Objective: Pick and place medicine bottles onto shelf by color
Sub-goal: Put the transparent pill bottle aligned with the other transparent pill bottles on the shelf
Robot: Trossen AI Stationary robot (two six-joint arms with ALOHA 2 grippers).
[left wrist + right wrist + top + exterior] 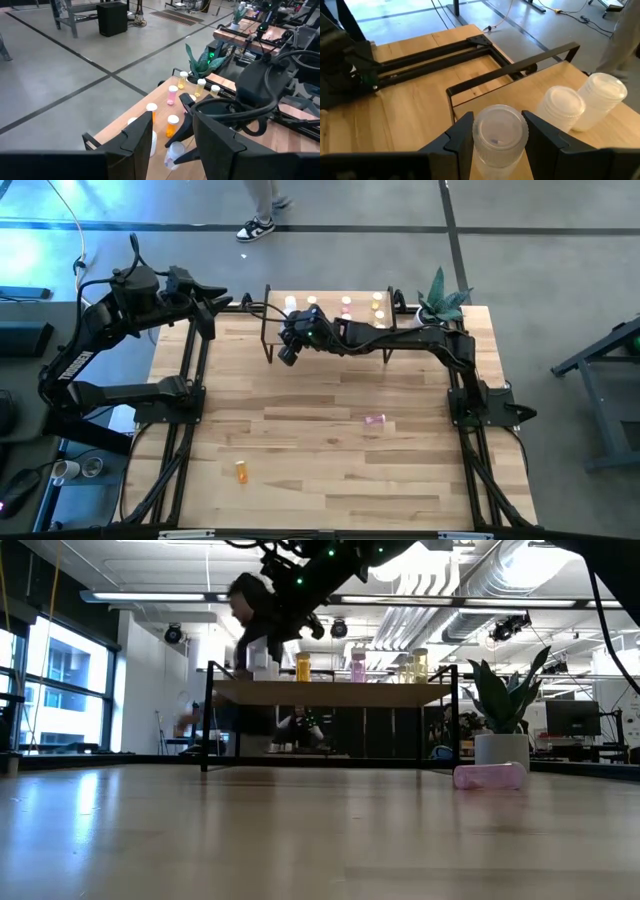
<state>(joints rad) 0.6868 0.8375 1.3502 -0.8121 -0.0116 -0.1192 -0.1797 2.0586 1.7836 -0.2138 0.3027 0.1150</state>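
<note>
Between the two dark fingers of the right gripper (496, 131) sits a clear bottle (499, 137) with a white cap, and the fingers press its sides, so the pincer is clamped on it. The bottle stands upright, its long axis vertical and its cap turned up toward the wrist camera. It hangs over the left end of the shelf (330, 332), close above the light wood board. Just beside it, two more clear bottles (581, 104) stand upright on the board, touching each other.

On the shelf the other bottles stand in front-to-back rows, all caps up: two orange bottles (302, 667) next to the clear ones, then two pink bottles (357, 666), then three yellow bottles (414, 666) at the right end. The colours sit in separate groups, none mixed.

Off the shelf, on the wooden table (330, 470), a pink bottle on the table (488, 776) lies on its side on the right half, its long axis level and running roughly left to right in the high view. An orange bottle on the table (241, 471) is well apart from it, toward the left front; whether it stands or lies I cannot tell.

A potted plant (443, 302) stands at the table's far right corner, just past the shelf.

The left gripper (172, 132) is held off the table's far left corner, facing the shelf; its fingers stand slightly apart with nothing between them.
</note>
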